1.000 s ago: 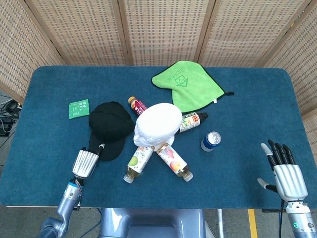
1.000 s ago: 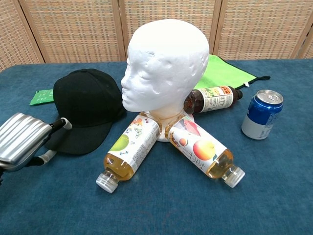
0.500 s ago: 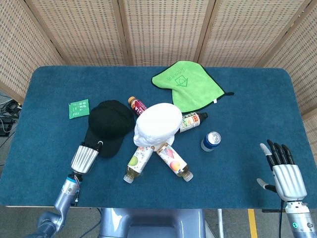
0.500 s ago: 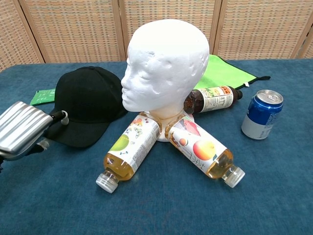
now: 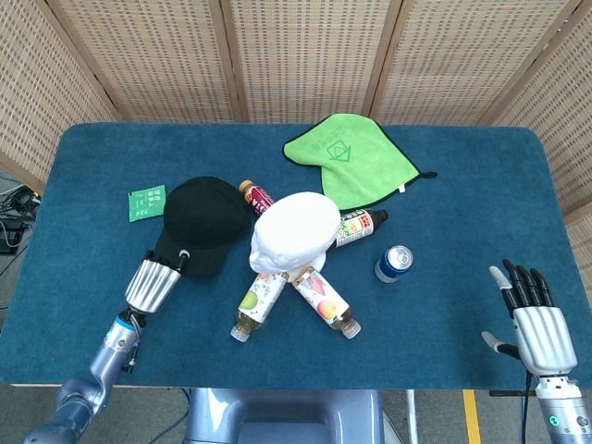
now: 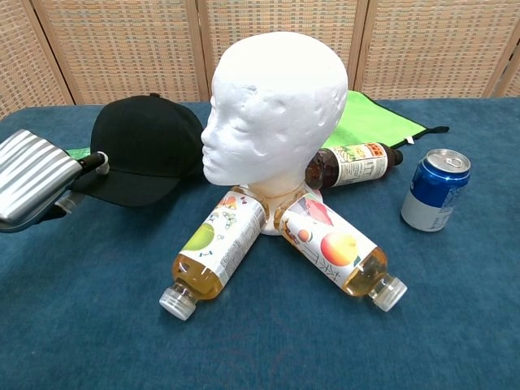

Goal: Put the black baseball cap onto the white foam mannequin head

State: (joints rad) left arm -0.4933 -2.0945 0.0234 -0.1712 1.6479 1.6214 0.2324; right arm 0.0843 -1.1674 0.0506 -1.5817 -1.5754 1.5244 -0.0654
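Observation:
The black baseball cap (image 5: pixel 202 222) (image 6: pixel 146 158) hangs tilted just above the table, left of the white foam mannequin head (image 5: pixel 294 234) (image 6: pixel 275 106). My left hand (image 5: pixel 155 281) (image 6: pixel 36 179) holds the cap by its brim, at the brim's near-left edge. The mannequin head stands upright mid-table, its face turned left toward the cap. My right hand (image 5: pixel 535 319) hovers above the table's near right edge with its fingers spread and nothing in it; the chest view does not show it.
Four bottles lie around the mannequin's base: two juice bottles (image 6: pixel 213 252) (image 6: pixel 337 253) in front, two others behind. A blue can (image 6: pixel 435 188) stands to the right. A green cloth (image 5: pixel 351 157) lies at the back, a green packet (image 5: pixel 146 202) at far left.
My left hand has lifted the cap by its brim off the table and drawn it up and slightly back. The right hand has hardly moved.

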